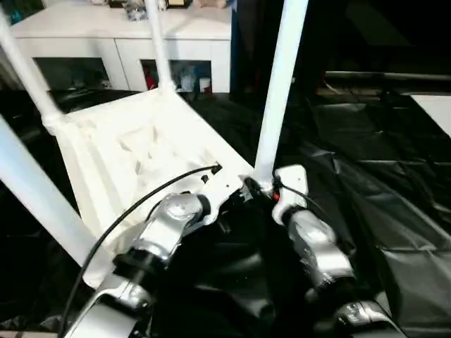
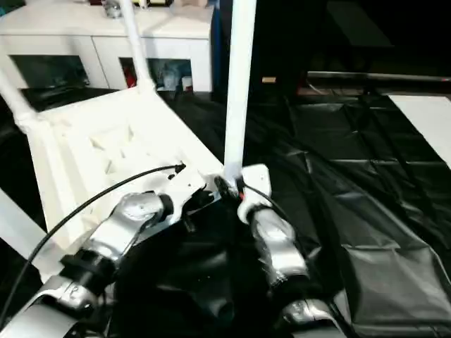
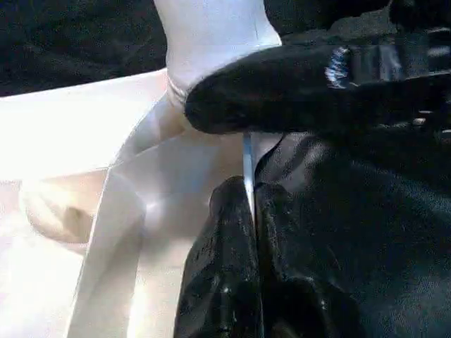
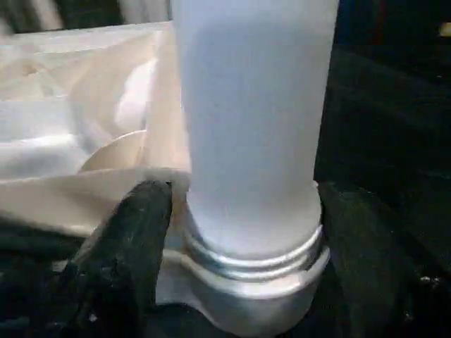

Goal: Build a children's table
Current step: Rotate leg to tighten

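A crinkled black plastic sheet (image 1: 366,176) covers the floor. On the sheet lies the white plastic rectangular tabletop (image 1: 141,162), ribbed underside up and tilted, with white tapered tube legs (image 1: 282,77) rising from its round corner sockets. Beyond the tabletop's far right, a white flat panel (image 1: 437,113) rests on the sheet.

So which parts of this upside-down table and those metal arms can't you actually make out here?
- Leg tops: every leg, like the near-right leg, runs past the picture edge in both eye views.
- Tabletop's near edge: hidden behind the left gripper and its forearm.
- Whether that leg is fully seated: in the right wrist view, threads still show above the socket.
- Cabinet contents: too small.
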Tool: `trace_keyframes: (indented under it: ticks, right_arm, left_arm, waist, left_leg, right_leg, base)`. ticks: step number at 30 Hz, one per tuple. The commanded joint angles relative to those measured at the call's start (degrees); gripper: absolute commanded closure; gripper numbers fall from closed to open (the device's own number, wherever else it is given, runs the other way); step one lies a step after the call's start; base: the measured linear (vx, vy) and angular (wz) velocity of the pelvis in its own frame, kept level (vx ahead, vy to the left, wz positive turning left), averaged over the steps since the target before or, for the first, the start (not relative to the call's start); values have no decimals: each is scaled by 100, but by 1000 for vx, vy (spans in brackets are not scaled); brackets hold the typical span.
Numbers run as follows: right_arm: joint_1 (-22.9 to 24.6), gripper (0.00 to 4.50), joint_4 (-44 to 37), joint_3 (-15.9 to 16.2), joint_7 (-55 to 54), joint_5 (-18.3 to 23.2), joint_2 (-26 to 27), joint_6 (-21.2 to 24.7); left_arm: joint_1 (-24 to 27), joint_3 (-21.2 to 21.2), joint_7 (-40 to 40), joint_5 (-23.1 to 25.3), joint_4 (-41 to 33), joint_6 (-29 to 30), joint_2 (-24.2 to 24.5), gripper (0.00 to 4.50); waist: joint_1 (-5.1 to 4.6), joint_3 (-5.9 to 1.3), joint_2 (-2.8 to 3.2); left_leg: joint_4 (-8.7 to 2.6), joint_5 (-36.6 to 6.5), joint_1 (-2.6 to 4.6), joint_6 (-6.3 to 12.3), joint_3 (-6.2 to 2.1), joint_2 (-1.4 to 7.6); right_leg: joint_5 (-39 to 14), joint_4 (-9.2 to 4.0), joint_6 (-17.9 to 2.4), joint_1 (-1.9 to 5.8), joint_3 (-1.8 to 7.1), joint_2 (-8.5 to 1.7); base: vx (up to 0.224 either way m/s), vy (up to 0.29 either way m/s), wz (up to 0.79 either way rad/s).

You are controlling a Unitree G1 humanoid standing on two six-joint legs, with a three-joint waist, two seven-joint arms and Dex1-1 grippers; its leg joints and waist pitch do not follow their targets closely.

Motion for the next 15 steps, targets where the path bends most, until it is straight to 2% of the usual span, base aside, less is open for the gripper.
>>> trace_keyframes:
  ticks: [1,2,3,6,8,9,10,11,13,15]
  right_arm:
    - [90,79,-377,321,420,70,-33,12]
    - [281,79,-760,390,778,161,-291,61]
    - [284,79,-767,391,785,163,-295,62]
    - [841,79,-1675,530,1887,592,-1068,313]
    - [981,79,-1873,540,2172,693,-1247,374]
    - [1367,79,-2351,469,2775,967,-1733,581]
    - [1574,79,-2565,358,3078,1135,-1949,733]
    - [1748,79,-2707,247,3314,1274,-2134,836]
    - [1856,79,-2763,167,3448,1342,-2244,867]
    - [2054,79,-2748,-10,3615,1379,-2451,840]
  left_arm:
    - [197,-290,-353,-99,57,-168,-5,450]
    - [253,-303,-499,-148,-4,-267,74,450]
    - [254,-303,-501,-149,-5,-269,75,450]
    - [385,-352,-1028,-319,-80,-675,270,450]
    - [421,-366,-1158,-348,-120,-760,323,450]
    - [525,-353,-1422,-472,-307,-816,442,450]
    - [589,-340,-1592,-547,-416,-907,506,450]
    - [642,-330,-1738,-617,-522,-914,560,450]
    - [673,-328,-1803,-639,-585,-906,599,450]
    - [771,-340,-2055,-779,-802,-934,697,450]
  waist:
    - [26,-236,-72]
    - [47,-235,-93]
    - [66,-232,-87]
    - [124,-223,-91]
    - [187,-210,-106]
    - [188,-212,-100]
    - [233,-214,-115]
    - [252,-205,-112]
    - [251,-224,-130]
    - [258,-218,-115]
  left_leg:
    - [-363,-1285,-28,415,-175,338]
    - [-359,-1268,-15,429,-171,345]
    - [-354,-1273,-10,450,-169,351]
    - [-362,-1323,-19,503,-170,360]
    - [-364,-1396,21,534,-160,377]
    - [-365,-1443,38,504,-150,380]
    - [-360,-1397,11,541,-163,386]
    - [-364,-1398,1,584,-163,400]
    - [-355,-1288,-33,609,-164,378]
    - [-352,-1277,-37,593,-167,380]
  right_leg:
    - [-1142,-475,-1116,198,287,-389]
    - [-1167,-484,-1102,197,284,-386]
    - [-1160,-487,-1078,198,290,-387]
    - [-1204,-487,-992,202,300,-382]
    - [-1337,-520,-927,176,311,-379]
    - [-1364,-518,-986,147,316,-378]
    - [-1330,-512,-955,200,321,-395]
    - [-1312,-511,-951,185,324,-389]
    - [-1241,-489,-999,200,307,-389]
    - [-1322,-498,-1035,194,296,-407]
  base:
    - [0,0,0]
    - [0,0,0]
    - [0,0,0]
    - [0,0,0]
    - [0,0,0]
    - [0,0,0]
    - [0,0,0]
    - [0,0,0]
    - [0,0,0]
    - [0,0,0]
